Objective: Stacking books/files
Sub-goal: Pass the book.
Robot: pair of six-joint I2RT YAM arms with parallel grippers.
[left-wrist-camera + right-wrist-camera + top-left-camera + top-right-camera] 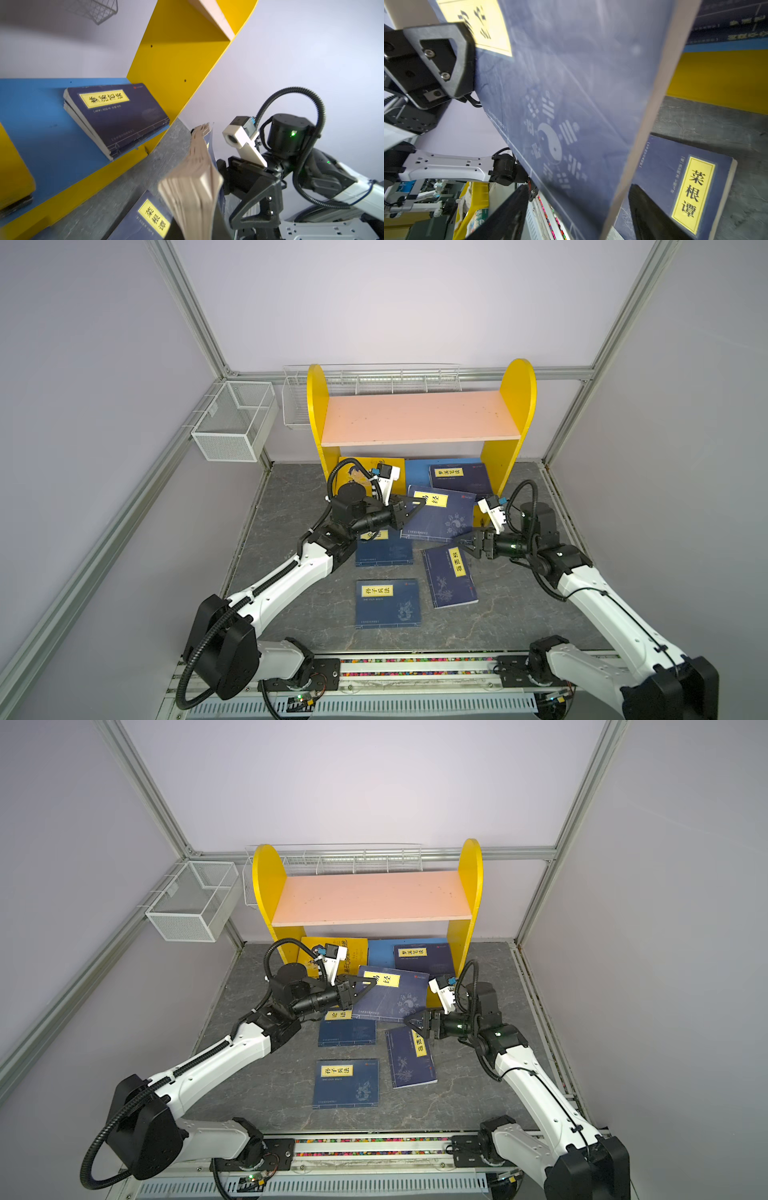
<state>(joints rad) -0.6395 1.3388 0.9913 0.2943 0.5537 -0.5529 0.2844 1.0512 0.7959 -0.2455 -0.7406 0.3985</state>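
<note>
A navy book with a pale-yellow label and a yin-yang print point(441, 516) point(392, 996) hangs tilted above the floor. My left gripper point(419, 502) point(371, 982) point(199, 226) is shut on its labelled corner; its page edges point(193, 187) fan out in the left wrist view. My right gripper point(459, 541) point(409, 1021) point(579, 218) is open, its fingers point(650, 212) standing apart on either side of the book's point(571, 104) opposite lower corner. Three more navy books point(384, 549) point(451, 576) point(387, 603) lie flat on the grey floor.
A yellow-sided shelf with a pink top board point(419, 416) stands at the back. Its blue bottom board point(417, 472) carries a small pile of navy books point(461, 479); a yellow book point(365, 475) lies beside it. Wire baskets point(235, 418) point(374, 381) hang on the walls.
</note>
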